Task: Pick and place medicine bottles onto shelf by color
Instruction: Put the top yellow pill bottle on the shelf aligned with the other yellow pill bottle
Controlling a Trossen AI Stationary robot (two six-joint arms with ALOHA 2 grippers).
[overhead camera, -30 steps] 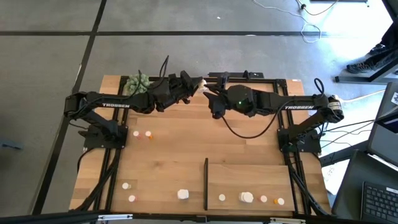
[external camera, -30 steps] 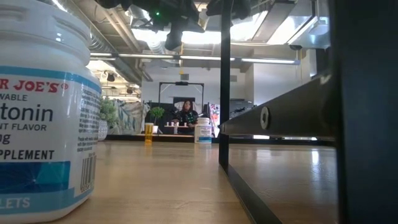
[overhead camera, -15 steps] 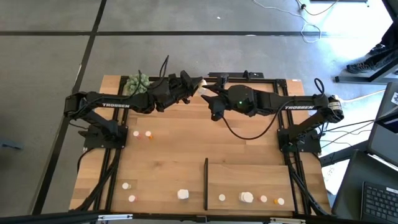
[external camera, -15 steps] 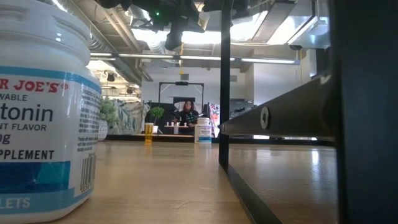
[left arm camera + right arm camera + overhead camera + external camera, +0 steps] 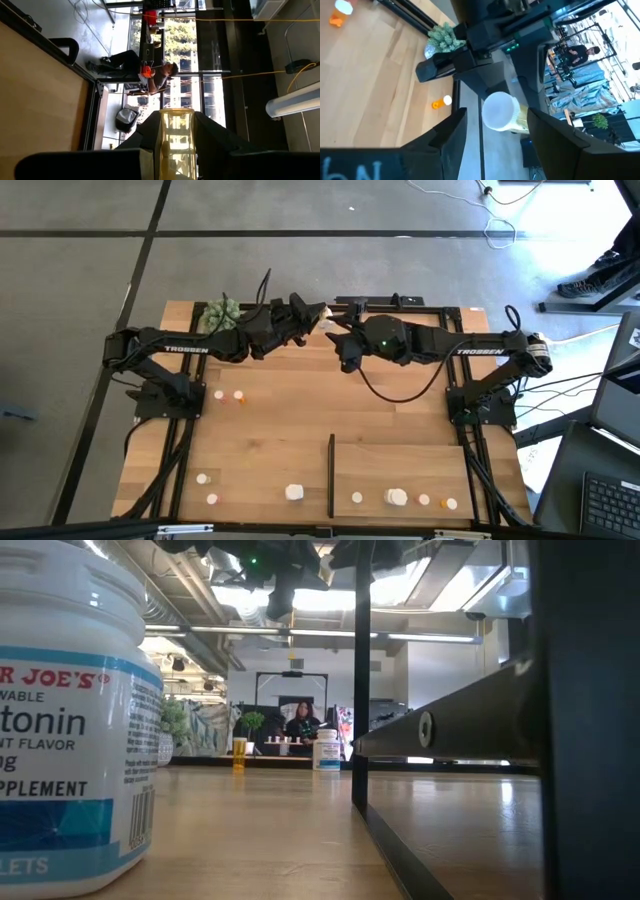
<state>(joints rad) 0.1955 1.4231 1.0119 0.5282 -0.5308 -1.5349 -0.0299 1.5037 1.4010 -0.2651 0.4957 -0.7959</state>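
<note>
I see the green plant ball beside my left arm, left gripper pinching a yellow bottle above the table's far edge, right gripper spread around its white cap, shelf well apart.

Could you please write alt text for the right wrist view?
A white-capped yellowish bottle, held by the left gripper, sits between the right gripper's open fingers. Behind lie the table, a green plant ball and a small orange bottle.
</note>
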